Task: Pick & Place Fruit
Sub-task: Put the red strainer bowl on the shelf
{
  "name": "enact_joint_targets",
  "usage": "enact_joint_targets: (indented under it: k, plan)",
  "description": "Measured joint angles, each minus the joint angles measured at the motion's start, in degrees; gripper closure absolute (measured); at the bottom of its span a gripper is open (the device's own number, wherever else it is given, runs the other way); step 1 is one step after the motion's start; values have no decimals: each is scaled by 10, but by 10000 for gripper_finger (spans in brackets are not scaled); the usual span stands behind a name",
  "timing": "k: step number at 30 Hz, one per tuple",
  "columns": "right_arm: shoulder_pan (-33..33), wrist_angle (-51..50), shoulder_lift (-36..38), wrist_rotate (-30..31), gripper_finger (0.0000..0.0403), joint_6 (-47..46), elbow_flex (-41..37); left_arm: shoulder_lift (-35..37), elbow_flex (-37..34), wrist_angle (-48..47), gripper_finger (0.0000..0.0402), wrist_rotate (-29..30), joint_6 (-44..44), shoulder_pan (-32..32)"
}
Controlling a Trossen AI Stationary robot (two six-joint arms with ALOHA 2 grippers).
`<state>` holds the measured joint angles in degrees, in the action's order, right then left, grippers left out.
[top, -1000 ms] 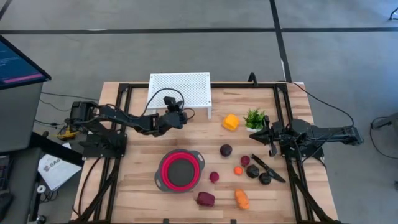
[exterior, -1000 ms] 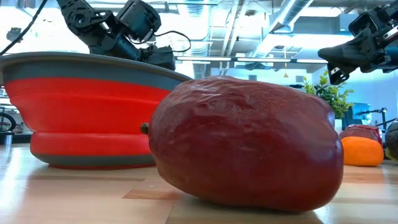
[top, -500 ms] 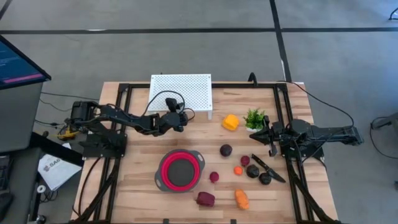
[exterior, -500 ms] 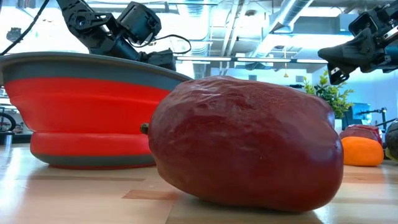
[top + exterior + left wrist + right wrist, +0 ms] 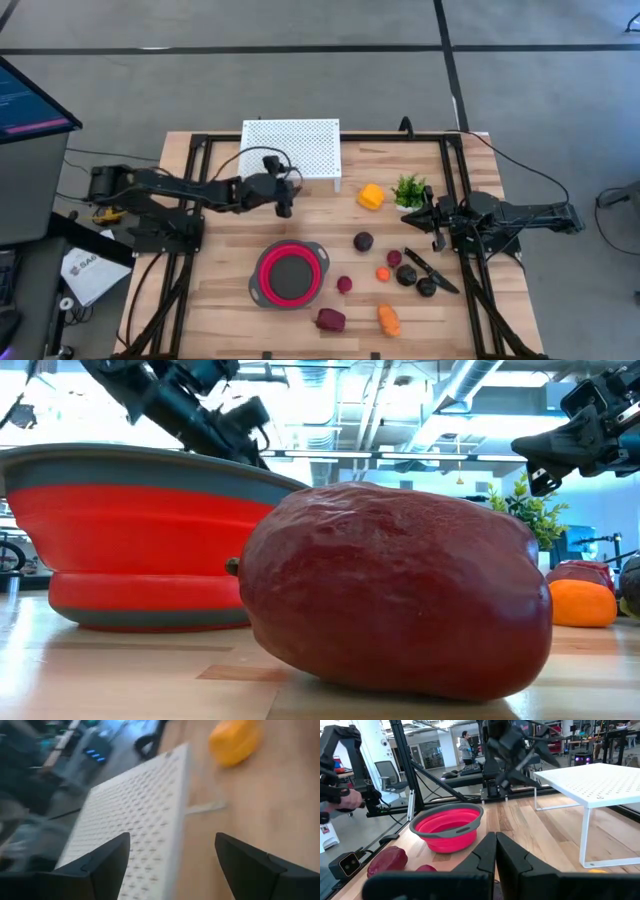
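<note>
High view showed the left gripper [image 5: 285, 208] spread empty beside the white perforated rack [image 5: 290, 147]; the right gripper [image 5: 433, 213] was pinched closed. Small glossy fruit [image 5: 364, 241], yellow-orange through maroon to near-black, lay right of the red bowl [image 5: 290, 275].

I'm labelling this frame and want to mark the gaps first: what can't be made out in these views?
- Low view: the big maroon fruit fills the frame, hiding most other fruit; the orange piece is part covered and the dark piece is cut by the edge.
- Left wrist view: motion blur smears the white perforated rack and yellow-orange fruit.
- High view: the small dark fruits beside the black-handled knife are too small to identify.
- Right wrist view: the right gripper hides the table just ahead.
</note>
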<state>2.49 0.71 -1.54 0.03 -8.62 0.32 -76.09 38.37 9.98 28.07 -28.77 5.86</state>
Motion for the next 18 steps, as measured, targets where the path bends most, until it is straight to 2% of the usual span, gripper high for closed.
enact_joint_targets:
  k: [3, 10, 13, 18]
  plan:
    - [0, 0, 0, 0, 397, 0, 0, 45, 0, -23, 115, -67, 43, -10]
    - [0, 0, 0, 0, 397, 0, 0, 121, 0, -23, 114, -179, 152, -69]
    - [0, 0, 0, 0, 397, 0, 0, 134, 1, -41, 114, -184, 191, -110]
    - [0, 0, 0, 0, 397, 0, 0, 134, 1, -132, 114, -165, 300, -188]
